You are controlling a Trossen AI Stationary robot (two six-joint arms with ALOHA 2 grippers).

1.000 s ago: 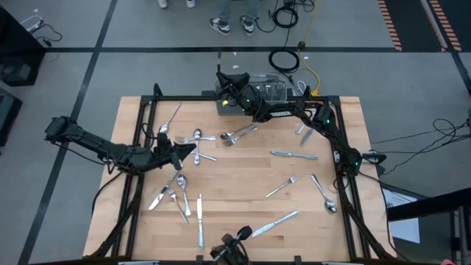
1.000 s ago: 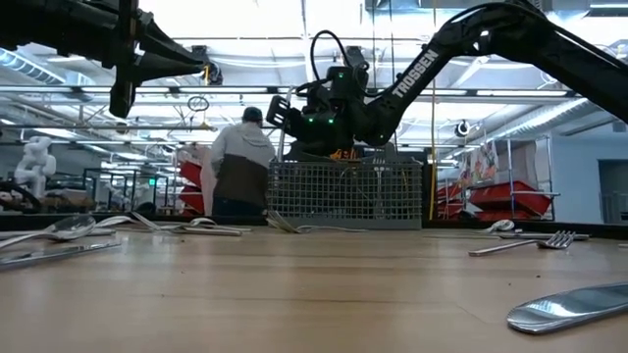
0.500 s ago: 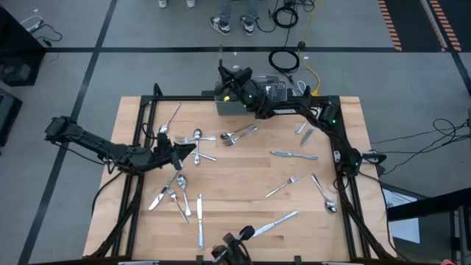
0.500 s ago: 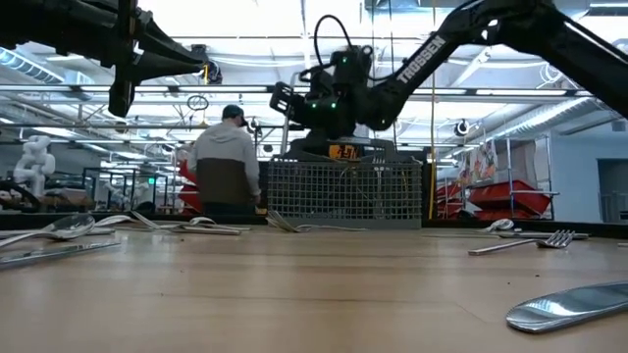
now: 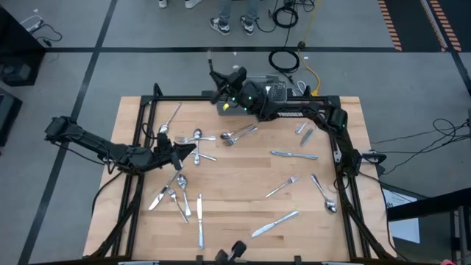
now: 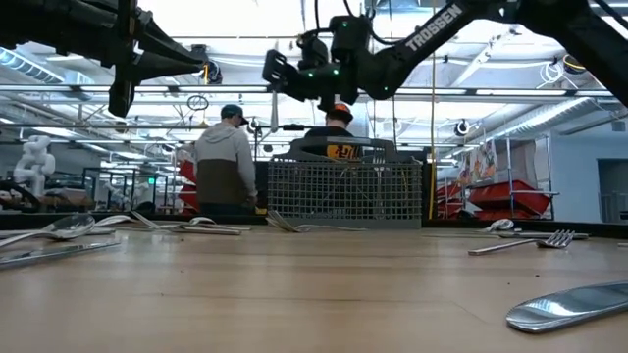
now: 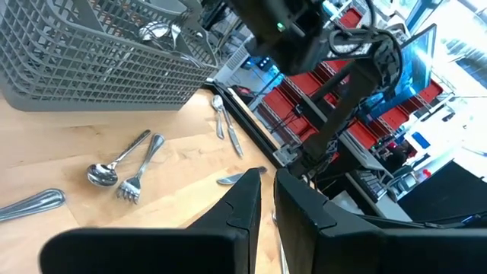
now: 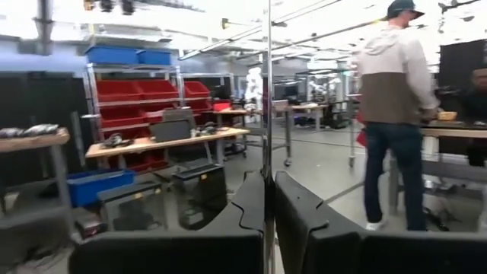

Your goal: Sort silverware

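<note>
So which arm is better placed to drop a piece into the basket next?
Right. Its pincer is shut on a slim silverware piece, raised high by the wire basket. The left pincer is empty, near the spoons on the table's left side.

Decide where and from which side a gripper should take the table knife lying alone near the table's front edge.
Grip the table knife mid-length, from straight above, with the fingers set crosswise to its diagonal line: it lies flat, slim, with nothing touching it.
</note>
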